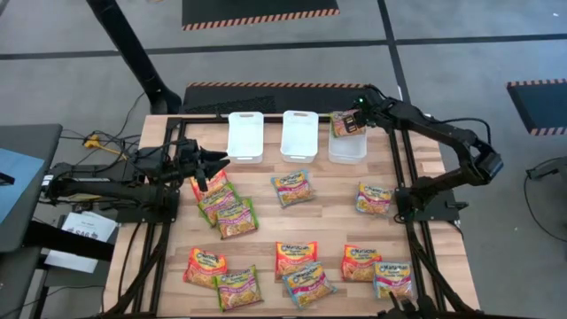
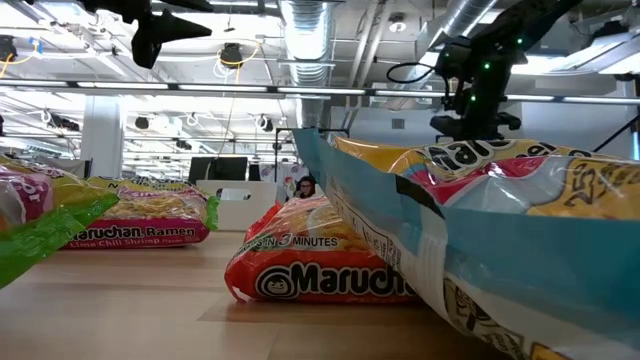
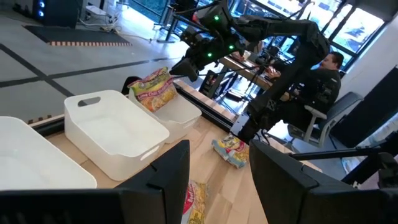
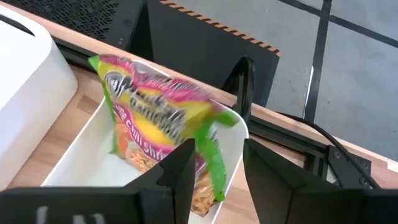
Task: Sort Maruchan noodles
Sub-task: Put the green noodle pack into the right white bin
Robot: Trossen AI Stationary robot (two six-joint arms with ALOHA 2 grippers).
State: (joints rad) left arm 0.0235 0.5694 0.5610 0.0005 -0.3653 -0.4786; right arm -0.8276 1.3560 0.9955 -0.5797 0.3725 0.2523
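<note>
Several Maruchan noodle packets lie flat on the wooden table (image 1: 266,235), among them an orange one (image 1: 293,188) and a blue-edged one (image 1: 374,198). A green-edged packet (image 4: 155,118) stands tilted in the right white bin (image 1: 346,149), its upper part leaning on the bin's far wall. My right gripper (image 4: 219,168) hangs open just above the bin, pointing slantwise down at that packet; whether a finger touches it does not show. My left gripper (image 3: 219,180) waits open and level above the packets at the table's left (image 1: 217,161), with nothing between its fingers.
Two more white bins (image 1: 245,135) (image 1: 299,133) stand in the far row to the left of the right bin. Packets cluster at the left (image 1: 226,211) and along the near edge (image 1: 295,259). Black frame rails (image 1: 403,177) run along both table sides.
</note>
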